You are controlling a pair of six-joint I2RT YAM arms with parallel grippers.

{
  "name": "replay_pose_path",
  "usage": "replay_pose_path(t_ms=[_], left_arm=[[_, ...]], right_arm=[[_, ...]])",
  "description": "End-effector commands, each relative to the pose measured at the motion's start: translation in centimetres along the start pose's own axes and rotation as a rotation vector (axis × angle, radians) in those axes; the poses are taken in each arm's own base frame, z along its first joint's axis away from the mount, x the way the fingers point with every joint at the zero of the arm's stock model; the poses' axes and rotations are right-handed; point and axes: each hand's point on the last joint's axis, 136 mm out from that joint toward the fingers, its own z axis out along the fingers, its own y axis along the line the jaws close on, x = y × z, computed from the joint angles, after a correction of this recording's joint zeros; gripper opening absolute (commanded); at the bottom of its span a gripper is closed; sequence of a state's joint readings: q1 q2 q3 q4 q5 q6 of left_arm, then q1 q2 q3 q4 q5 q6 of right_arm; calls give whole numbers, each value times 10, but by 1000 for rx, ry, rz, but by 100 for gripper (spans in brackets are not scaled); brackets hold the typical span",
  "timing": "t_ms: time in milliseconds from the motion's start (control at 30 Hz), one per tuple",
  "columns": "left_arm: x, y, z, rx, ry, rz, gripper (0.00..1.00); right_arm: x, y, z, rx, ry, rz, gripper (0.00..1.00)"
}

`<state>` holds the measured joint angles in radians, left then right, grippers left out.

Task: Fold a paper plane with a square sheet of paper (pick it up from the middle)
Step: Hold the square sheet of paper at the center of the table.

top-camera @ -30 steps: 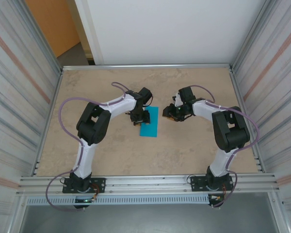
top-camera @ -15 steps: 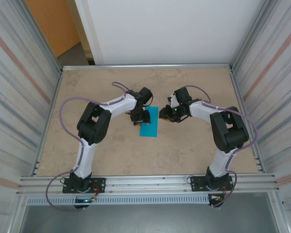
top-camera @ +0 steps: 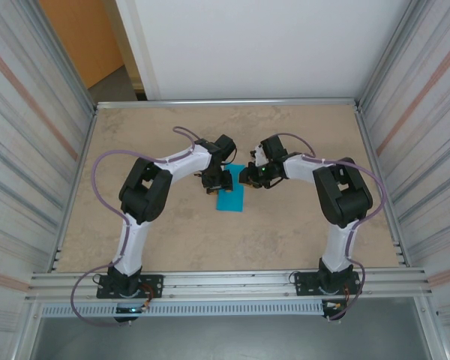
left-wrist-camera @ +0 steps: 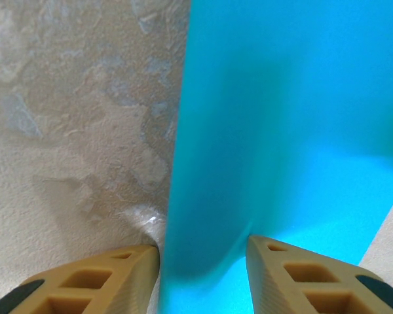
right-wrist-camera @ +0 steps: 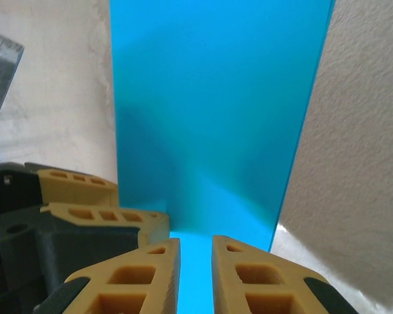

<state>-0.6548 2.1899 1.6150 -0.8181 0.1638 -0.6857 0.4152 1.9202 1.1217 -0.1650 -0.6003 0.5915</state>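
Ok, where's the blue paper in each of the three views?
Top: paper mid-table, left fingers and right fingers at its opposite long sides.
Left wrist: fills centre and right, running up from between the left fingers.
Right wrist: tall band up the middle.
Shared landmark: beige table beside it.

white/blk arms (top-camera: 184,160), tan fingers (right-wrist-camera: 262,281)

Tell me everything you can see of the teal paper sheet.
The square sheet of paper is plain, smooth teal, a narrow rectangle lying flat on the beige table. The left gripper stands with fingers apart across one long edge; the right gripper, fingers nearly together, is at the other long edge. Whether either pinches it is unclear.
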Motion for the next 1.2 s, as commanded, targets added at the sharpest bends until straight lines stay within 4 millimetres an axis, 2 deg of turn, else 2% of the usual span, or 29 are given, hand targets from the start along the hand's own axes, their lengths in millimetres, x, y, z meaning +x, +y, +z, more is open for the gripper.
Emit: replay_pose_path(t_ms=[0,267,467,600,700,967,1067,1167], left_arm=[[55,41,100,-132,232,-25,44],[53,39,100,-124,229,-22,44],[54,37,98,-110,226,-12,44],[48,30,88,-82,202,1,44],[36,21,67,-41,153,20,44],[-14,-3,-41,162,-121,51,48],[-21,-17,-65,319,-199,98,51],[-21,-18,-70,406,-211,103,50]], right_arm=[[-2,5,8,-23,20,13,20],[4,-7,18,0,55,36,17],[21,-44,30,119,105,110,15],[34,-67,34,199,146,146,13],[43,-80,35,248,175,156,13],[53,-96,35,319,209,152,12],[53,-97,35,326,211,154,12],[52,-97,35,328,211,152,12]])
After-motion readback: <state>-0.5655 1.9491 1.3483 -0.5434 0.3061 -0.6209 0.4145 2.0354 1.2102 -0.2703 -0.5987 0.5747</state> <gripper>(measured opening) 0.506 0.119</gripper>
